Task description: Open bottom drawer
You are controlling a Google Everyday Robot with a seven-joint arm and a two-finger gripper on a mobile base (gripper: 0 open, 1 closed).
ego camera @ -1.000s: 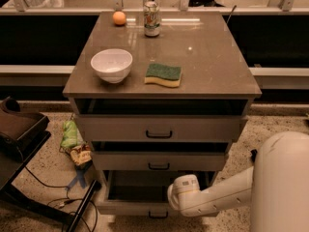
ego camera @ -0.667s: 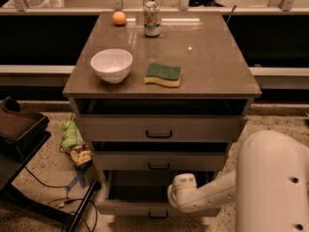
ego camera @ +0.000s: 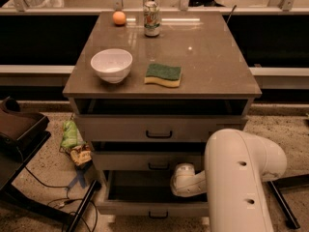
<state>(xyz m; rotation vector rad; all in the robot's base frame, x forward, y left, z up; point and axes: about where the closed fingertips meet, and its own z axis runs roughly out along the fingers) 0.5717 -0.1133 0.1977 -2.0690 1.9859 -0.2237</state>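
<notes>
The floor (ego camera: 285, 124) is pale, speckled stone. Behind the table (ego camera: 212, 66) a long pale ledge (ego camera: 29, 72) runs across a dark wall (ego camera: 43, 37), and light shines on the table top. At the left stands a dark brown seat (ego camera: 17, 129), with black cables (ego camera: 63, 203) and a green bag (ego camera: 71, 134) on the floor. The hand (ego camera: 181, 180) hangs low before the table's front.

The bottom drawer (ego camera: 130, 208), lowest of three grey-beige fronts, stands pulled out well past the two above it. Its slim front panel carries a small black bar handle at centre, and its dark interior lies exposed. The gripper (ego camera: 180, 178) sits over the drawer's right half.
</notes>
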